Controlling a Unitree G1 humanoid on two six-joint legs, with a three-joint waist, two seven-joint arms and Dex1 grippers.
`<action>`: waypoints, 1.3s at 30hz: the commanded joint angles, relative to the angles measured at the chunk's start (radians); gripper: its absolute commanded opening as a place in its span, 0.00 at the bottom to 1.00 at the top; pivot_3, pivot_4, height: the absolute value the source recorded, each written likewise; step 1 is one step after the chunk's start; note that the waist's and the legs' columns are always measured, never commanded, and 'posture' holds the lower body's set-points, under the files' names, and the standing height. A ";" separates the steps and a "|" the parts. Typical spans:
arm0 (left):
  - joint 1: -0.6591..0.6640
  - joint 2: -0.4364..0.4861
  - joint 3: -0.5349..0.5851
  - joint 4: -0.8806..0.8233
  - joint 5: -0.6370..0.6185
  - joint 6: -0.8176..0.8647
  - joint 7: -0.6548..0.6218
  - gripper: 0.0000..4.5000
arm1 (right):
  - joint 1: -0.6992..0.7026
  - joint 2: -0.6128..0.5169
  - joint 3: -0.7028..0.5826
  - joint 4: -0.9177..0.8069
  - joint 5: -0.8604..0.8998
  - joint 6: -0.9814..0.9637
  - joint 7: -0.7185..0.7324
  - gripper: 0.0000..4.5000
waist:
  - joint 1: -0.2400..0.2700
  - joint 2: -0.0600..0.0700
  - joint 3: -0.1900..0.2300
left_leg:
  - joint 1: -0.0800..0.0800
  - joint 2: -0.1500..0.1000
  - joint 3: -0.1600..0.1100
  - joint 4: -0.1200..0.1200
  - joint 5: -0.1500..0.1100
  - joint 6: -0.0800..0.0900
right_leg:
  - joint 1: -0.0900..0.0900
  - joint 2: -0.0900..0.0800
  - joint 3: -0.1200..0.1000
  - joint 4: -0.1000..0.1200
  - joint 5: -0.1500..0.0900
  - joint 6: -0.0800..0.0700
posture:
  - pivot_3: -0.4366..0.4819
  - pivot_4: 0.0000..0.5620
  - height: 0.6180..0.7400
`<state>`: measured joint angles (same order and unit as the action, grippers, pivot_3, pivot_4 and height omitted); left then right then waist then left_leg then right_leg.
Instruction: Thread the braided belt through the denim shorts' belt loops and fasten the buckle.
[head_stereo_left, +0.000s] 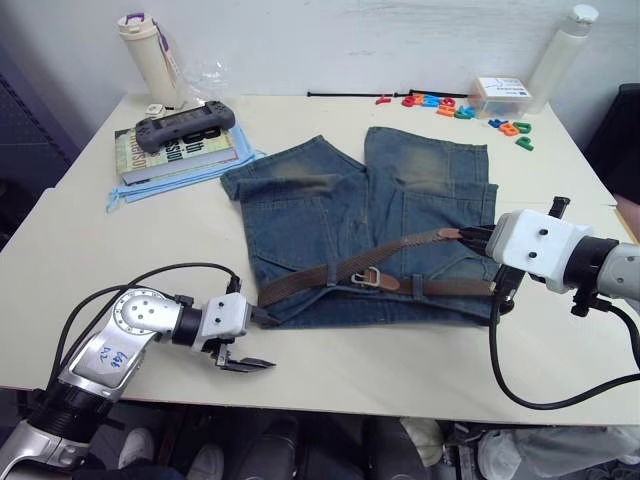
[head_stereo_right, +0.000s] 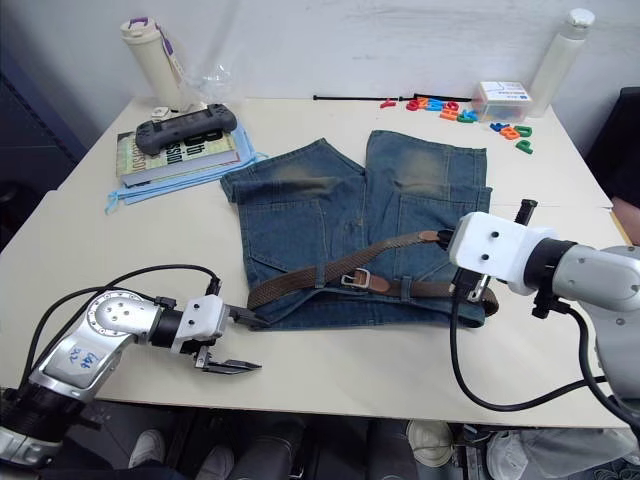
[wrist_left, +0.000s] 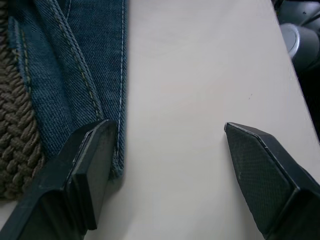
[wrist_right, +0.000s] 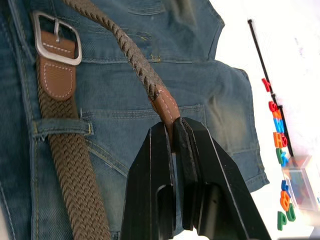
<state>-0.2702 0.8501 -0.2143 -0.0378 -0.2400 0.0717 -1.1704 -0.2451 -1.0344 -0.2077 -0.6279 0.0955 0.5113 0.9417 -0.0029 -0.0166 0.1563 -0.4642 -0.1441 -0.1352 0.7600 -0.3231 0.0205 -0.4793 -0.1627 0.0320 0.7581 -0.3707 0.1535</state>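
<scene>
Evidently the belt (head_stereo_left: 330, 275) was mostly threaded: it ran along the waistband of the shorts (head_stereo_left: 370, 215), near the table's (head_stereo_left: 400, 365) front edge, under a loop (wrist_right: 60, 127). The buckle (head_stereo_left: 368, 277) lay unfastened. The right gripper (wrist_right: 172, 140) pinched the belt's leather tip; the left gripper (wrist_left: 167, 165) stood spread at the waistband corner. Fastening remained.

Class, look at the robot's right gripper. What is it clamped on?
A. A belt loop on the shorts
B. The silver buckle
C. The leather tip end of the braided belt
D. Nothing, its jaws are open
C: the right gripper is shut on the leather tip of the braided belt, while the buckle lies free on the denim shorts.
</scene>
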 joint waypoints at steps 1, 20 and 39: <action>0.012 0.031 0.004 0.117 0.080 0.018 0.011 0.85 | -0.030 -0.002 -0.003 -0.064 0.043 0.021 -0.006 0.00 | 0.000 0.000 0.000 | 0.002 0.001 0.001 -0.001 0.000 0.000 | 0.001 -0.001 0.000 0.000 0.000 0.000 | 0.48 0.27 0.31; 0.133 0.095 0.152 0.104 0.084 -0.184 0.039 0.85 | -0.119 0.065 0.287 -0.057 -0.159 0.057 -0.217 0.00 | 0.003 -0.001 0.001 | 0.003 0.002 0.001 -0.008 0.000 -0.001 | 0.001 0.000 -0.001 -0.006 0.000 0.000 | 0.48 0.27 0.31; 0.148 -0.026 0.437 -0.451 -0.453 0.365 0.360 0.85 | -0.169 0.166 0.361 -0.076 -0.233 -0.081 -0.238 0.00 | 0.004 -0.006 0.008 | 0.000 0.001 0.000 -0.008 0.003 -0.005 | -0.001 0.001 -0.002 -0.008 0.001 0.001 | 0.48 0.27 0.31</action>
<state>-0.1131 0.8524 0.2319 -0.4336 -0.6914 0.4203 -0.8807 -0.3939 -0.8771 0.1475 -0.6698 -0.1055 0.4654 0.7195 0.0011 -0.0223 0.1643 -0.4640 -0.1431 -0.1350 0.7518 -0.3203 0.0149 -0.4802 -0.1622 0.0308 0.7504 -0.3699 0.1544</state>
